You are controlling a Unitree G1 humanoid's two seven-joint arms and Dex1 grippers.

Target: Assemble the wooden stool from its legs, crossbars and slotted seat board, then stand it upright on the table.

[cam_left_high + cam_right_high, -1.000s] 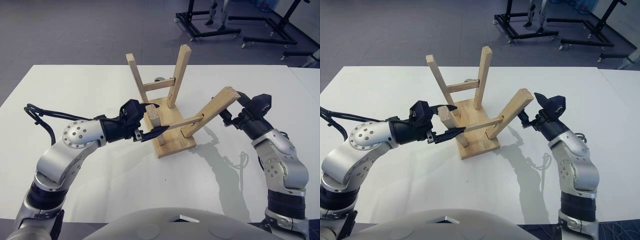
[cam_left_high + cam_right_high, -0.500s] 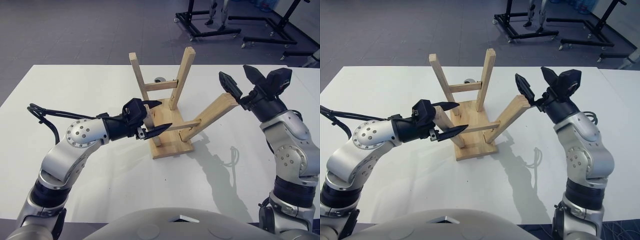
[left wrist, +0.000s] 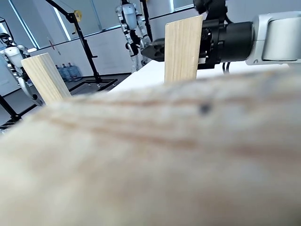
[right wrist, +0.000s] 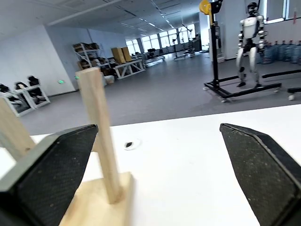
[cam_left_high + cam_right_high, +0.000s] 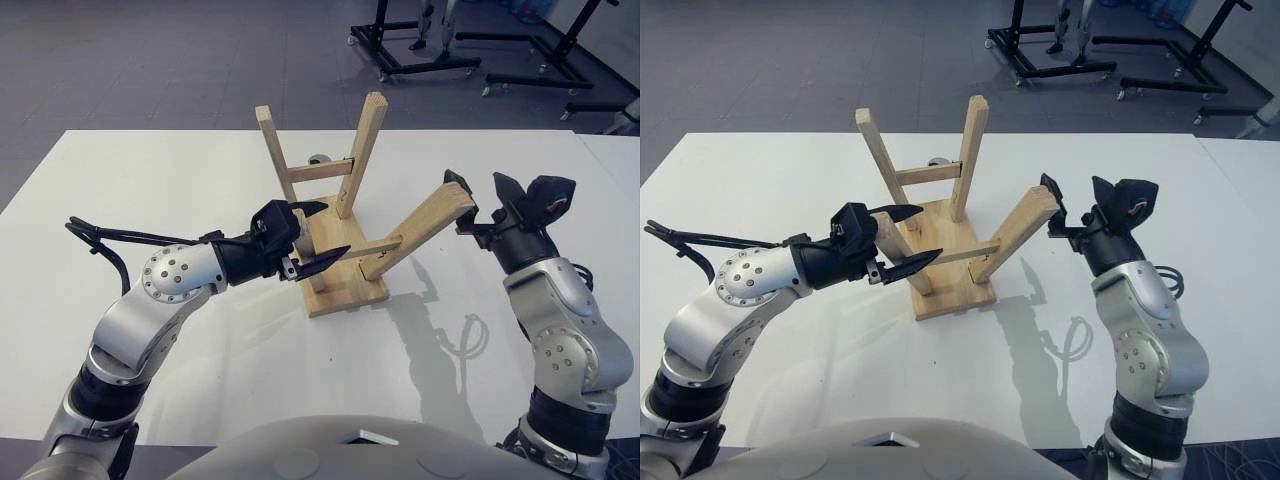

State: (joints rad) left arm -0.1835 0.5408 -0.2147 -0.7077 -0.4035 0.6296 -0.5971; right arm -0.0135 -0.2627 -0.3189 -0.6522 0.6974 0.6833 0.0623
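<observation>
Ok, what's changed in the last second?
The right tool came off the upper end of the leaning pale wooden leg, rose open, then dropped back beside that end, open. The left tool stayed open around the short near wooden leg; the flat wooden seat board lay much as before.

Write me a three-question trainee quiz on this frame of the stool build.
1. True or false: the stool sits upside down on the table, legs up.
2. Fill in: the right gripper has its fingers ____.
3. The left gripper is at: A) a near leg B) the table's far edge C) the floor.
Key: 1 true; 2 open; 3 A.
</observation>
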